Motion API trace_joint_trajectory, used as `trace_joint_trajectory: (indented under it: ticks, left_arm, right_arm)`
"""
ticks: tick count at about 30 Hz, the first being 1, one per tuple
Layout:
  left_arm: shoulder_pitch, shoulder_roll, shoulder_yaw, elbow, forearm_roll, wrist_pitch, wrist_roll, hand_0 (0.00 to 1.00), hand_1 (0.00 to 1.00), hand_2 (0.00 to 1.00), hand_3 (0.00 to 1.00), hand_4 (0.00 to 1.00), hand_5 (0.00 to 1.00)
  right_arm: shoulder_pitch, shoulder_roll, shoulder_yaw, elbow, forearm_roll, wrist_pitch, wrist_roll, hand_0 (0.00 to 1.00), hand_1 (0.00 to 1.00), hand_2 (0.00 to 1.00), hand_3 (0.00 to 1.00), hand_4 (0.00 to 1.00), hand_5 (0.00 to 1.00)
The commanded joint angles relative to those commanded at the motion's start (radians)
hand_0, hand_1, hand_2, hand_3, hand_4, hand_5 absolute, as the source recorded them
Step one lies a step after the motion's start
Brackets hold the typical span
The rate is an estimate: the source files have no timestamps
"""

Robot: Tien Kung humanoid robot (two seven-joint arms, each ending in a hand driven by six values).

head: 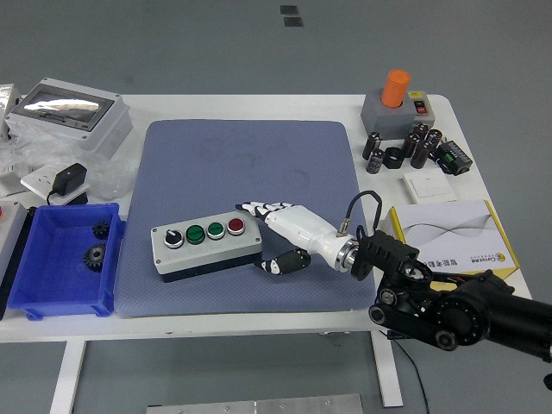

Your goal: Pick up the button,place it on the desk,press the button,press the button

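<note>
Bright, even overhead light fills the scene, and shadows under objects are soft and short. The white tabletop [259,108] looks slightly washed out. Glare streaks the clear lid of the grey box [65,109] at far left. Focus is sharp throughout, with no motion blur

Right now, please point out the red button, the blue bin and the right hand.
red button [235,226], head view, on its round cap.
blue bin [60,296], head view, on its near wall.
right hand [289,224], head view, on the white back of the hand.

White table [285,321] on a plain grey floor [216,43]
</note>
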Motion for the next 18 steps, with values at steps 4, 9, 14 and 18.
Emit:
trace_joint_trajectory:
  ticks: [4, 9, 14, 18]
  left_arm:
    - [0.001, 0.002, -0.001, 0.003, 0.002, 0.0, -0.005, 0.786, 0.762, 0.729, 0.808, 0.919, 0.645]
    - [-0.001, 0.003, -0.007, 0.008, 0.01, -0.001, -0.018, 0.785, 0.764, 0.729, 0.807, 0.918, 0.634]
    - [-0.001, 0.003, -0.01, 0.009, 0.013, -0.002, -0.024, 0.785, 0.763, 0.729, 0.807, 0.92, 0.631]
    - [-0.002, 0.003, -0.011, 0.009, 0.016, -0.002, -0.025, 0.785, 0.763, 0.729, 0.807, 0.92, 0.631]
  right_arm:
    - [0.002, -0.026, -0.005, 0.021, 0.008, -0.001, 0.004, 0.998, 0.973, 0.998, 0.998, 0.724, 0.153]
    - [0.003, -0.053, -0.01, 0.048, 0.024, -0.005, 0.012, 0.998, 0.978, 0.998, 0.998, 0.734, 0.17]
    - [0.0, -0.056, -0.015, 0.058, 0.047, -0.01, 0.025, 0.998, 0.966, 0.998, 0.998, 0.734, 0.167]
    - [0.004, -0.051, -0.014, 0.057, 0.077, -0.004, 0.04, 0.998, 0.966, 0.998, 0.998, 0.734, 0.167]
